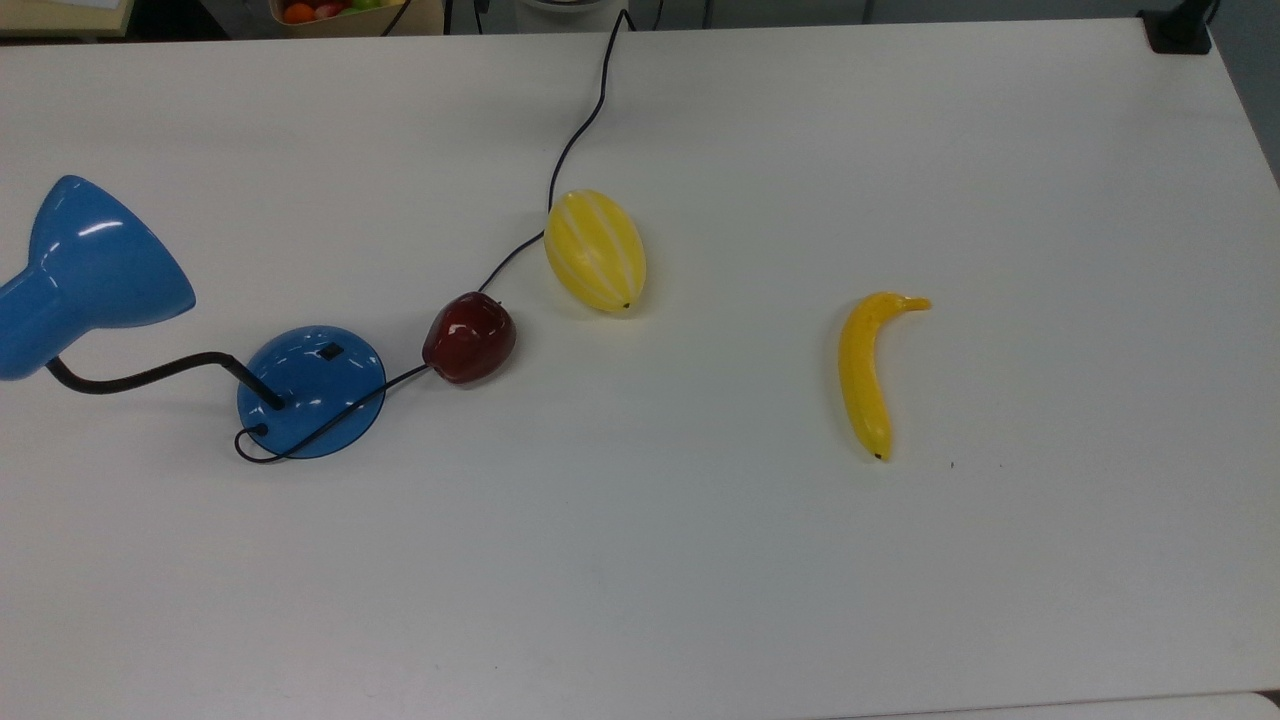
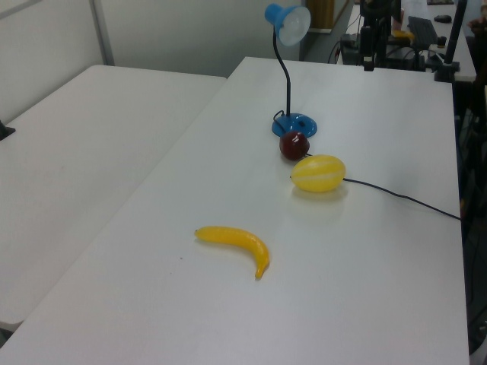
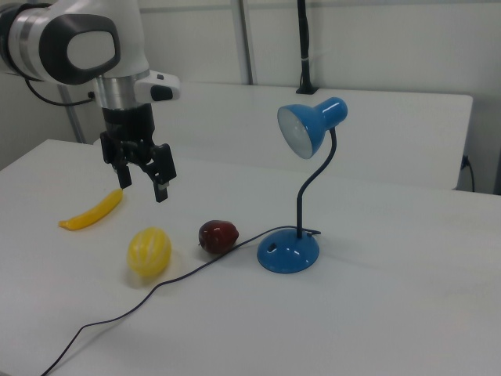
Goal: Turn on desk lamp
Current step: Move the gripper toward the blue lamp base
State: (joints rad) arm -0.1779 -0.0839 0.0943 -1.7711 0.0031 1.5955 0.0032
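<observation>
The desk lamp has a round blue base [image 1: 311, 390] near the top view's left, with a small black switch [image 1: 330, 352] on its dome. A black bendy neck rises to the blue cone shade [image 1: 90, 260]. In the right view the base [image 3: 288, 252] stands right of centre and the shade [image 3: 309, 125] faces the right view's left. In the left view the lamp [image 2: 294, 124] stands far back on the table. My gripper [image 3: 141, 184] hangs open above the table, well to the right view's left of the lamp, holding nothing.
A dark red apple [image 1: 469, 337] sits beside the base, on the lamp's black cord [image 1: 575, 140]. A yellow striped melon [image 1: 596, 250] lies past it and a banana [image 1: 868, 372] farther toward the top view's right. A second table [image 2: 68, 152] adjoins.
</observation>
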